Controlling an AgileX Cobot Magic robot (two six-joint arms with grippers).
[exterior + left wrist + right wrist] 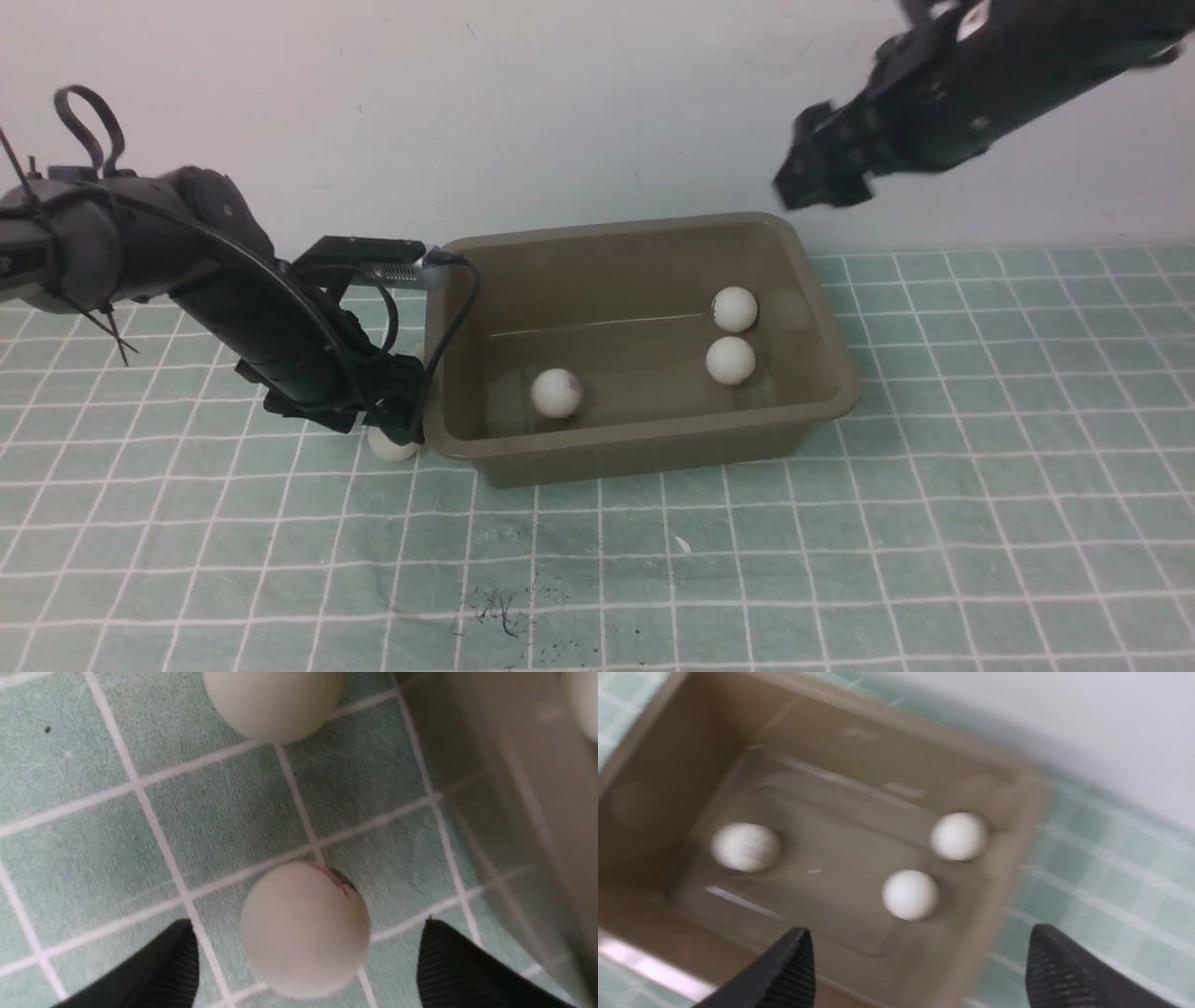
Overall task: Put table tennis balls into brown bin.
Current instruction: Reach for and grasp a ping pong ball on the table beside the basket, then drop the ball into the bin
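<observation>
The brown bin (831, 373) stands mid-table with three table tennis balls inside: one with a dark mark (556, 392) near its left end and two (734, 309) (730, 360) near its right end. The right wrist view shows the same bin (1008, 826) and balls (909, 894). My left gripper (397, 425) is low beside the bin's left wall, open, with a white ball (303, 928) (392, 446) on the cloth between its fingers and a gap on each side. A second ball (273, 700) lies just beyond. My right gripper (822, 177) (919, 928) hangs open and empty, high over the bin's right end.
The bin wall (514, 812) runs close along one side of the left gripper. A green checked cloth (840, 560) covers the table. A white wall (560, 112) rises just behind the bin.
</observation>
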